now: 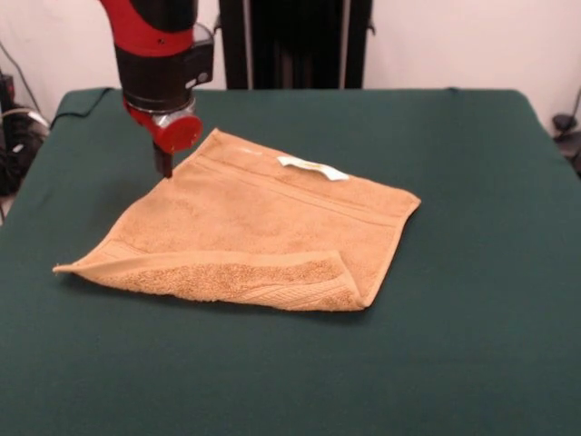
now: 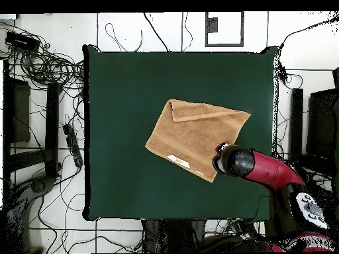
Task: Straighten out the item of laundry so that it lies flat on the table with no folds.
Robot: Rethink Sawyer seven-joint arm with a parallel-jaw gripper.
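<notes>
The orange-tan towel lies near the middle of the green table, with its 6 o'clock edge folded back over itself. The gripper touches the towel's edge at 10 o'clock. I cannot tell if its jaws are apart or together.

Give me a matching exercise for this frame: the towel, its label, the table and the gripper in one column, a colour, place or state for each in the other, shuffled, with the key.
Things:
1. towel
2. white label
3. table
4. gripper

Descriptions:
A. covered in dark green cloth
B. orange-tan, one edge folded over onto itself
C. at the towel's edge, low over the cloth
D. small, on the towel's edge that faces the robot

Pairs: 1-B, 2-D, 3-A, 4-C
</notes>
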